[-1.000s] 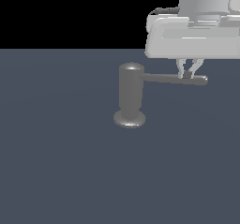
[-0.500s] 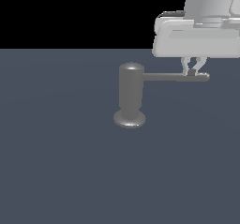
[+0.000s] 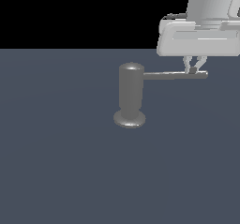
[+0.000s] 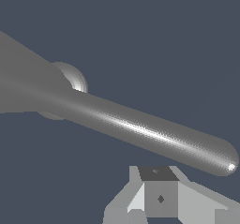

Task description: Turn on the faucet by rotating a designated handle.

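I see the faucet (image 3: 130,96) upright mid-tabletop (image 3: 56,162), its handle (image 3: 174,75) pointing toward the exterior view's right. My end effector (image 3: 194,70) sits at the rod's outer end; I cannot tell whether its fingers are apart or together.

We see flat, even, fairly dim simulator light with no cast shadows on the table (image 3: 56,162). Soft highlights sit on the faucet (image 3: 131,94) top and foot, and a bright streak runs along the handle (image 4: 154,136) in the wrist view. Renders look coarse, with slightly jagged edges. The far background is pure black; nothing is out of focus.
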{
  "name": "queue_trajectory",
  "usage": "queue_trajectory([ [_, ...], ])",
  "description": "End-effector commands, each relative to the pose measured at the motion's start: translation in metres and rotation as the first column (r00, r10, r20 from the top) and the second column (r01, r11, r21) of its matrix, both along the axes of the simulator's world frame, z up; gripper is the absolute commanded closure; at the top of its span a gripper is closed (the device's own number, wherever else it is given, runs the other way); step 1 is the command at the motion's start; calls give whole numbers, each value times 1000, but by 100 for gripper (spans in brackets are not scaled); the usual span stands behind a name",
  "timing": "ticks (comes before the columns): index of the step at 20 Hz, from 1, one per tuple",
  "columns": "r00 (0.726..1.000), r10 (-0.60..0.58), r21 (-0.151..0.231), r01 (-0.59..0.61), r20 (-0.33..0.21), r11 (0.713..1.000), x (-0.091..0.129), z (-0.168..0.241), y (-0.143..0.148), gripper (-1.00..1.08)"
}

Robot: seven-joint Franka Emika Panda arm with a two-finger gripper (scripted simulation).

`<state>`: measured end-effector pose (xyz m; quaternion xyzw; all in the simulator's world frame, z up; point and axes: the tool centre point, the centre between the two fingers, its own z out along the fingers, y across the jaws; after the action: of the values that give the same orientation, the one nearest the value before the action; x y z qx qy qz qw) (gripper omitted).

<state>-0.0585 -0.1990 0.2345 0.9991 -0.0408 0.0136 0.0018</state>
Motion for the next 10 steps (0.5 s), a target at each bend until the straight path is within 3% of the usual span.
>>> queue_trajectory([
  [1,1000,-14,2,14,-18,1000,1,-10,-13,108],
  [10,1000,-21,4,21,-23,1000,19,-12,-35,108],
])
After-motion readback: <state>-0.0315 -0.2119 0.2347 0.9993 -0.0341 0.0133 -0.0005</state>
